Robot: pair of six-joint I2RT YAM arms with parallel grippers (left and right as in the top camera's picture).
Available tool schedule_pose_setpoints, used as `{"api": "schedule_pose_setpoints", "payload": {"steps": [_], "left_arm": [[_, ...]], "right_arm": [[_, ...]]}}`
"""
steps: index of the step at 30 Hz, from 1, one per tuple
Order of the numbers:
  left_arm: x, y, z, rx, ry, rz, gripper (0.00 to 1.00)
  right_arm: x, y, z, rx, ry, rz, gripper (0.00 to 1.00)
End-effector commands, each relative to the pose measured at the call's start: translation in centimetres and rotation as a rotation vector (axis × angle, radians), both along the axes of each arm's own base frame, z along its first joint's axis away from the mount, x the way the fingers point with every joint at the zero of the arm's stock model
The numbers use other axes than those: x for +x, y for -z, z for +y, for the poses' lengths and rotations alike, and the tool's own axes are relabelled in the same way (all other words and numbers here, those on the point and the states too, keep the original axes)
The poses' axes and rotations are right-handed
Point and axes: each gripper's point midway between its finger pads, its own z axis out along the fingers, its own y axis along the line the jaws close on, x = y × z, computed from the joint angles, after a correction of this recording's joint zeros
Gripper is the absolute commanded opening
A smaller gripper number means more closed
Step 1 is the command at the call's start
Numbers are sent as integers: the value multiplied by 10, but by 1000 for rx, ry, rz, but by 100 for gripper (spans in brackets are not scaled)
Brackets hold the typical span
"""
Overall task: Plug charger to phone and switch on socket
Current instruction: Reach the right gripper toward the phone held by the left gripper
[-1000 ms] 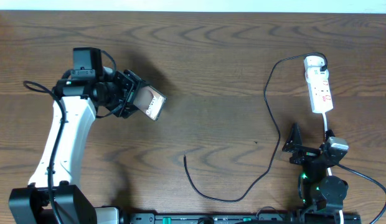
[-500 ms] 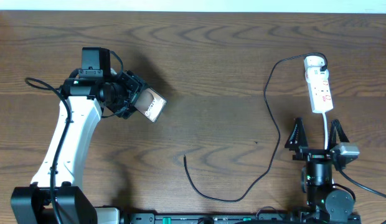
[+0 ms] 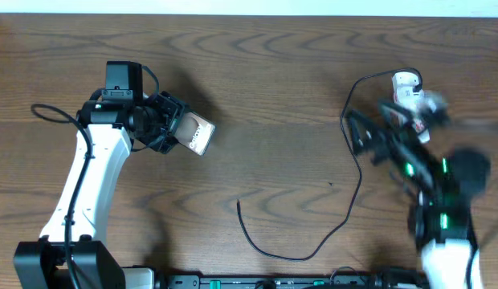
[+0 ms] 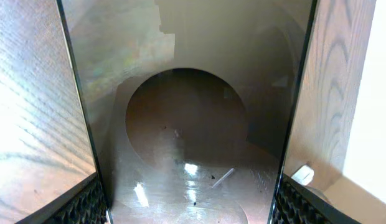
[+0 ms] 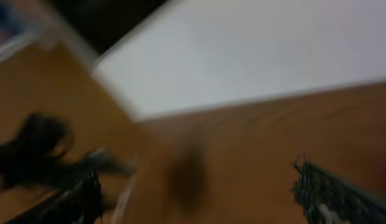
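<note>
Left hand (image 3: 175, 132) clamps the phone (image 3: 196, 135), its long axis pointing rightward.

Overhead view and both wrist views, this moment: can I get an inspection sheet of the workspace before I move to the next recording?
Surface: wooden table, dark brown grain.
Job's things: phone at the left, held off the table; socket at far right, partly behind the blurred right arm; switch state cannot be told.
Clutter: nothing seen.
End effectors: left end effector shut on the phone; right end effector open, empty, image blurred.
Cables: charger runs from the socket's far end in a long loop; its plug tip lies free mid-table, not in the phone.
Surroundings: pale strip beyond the table's far edge.
</note>
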Motion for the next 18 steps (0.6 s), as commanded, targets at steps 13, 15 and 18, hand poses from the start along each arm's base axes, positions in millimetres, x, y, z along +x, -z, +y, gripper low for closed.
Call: {"api": "schedule_pose_setpoints", "payload": {"steps": [13,15,18], "left_arm": [[7,-16,-1,-144,-302,91,7],[6,-15,0,-146,-330,105,7],[6,-12,2,-114,-363,108,7]], "right_arm": [[67,92,181,401,-530,597,99],[64,112,202,402,-533,621,98],[58,131,220,390,-527,661,98]]}}
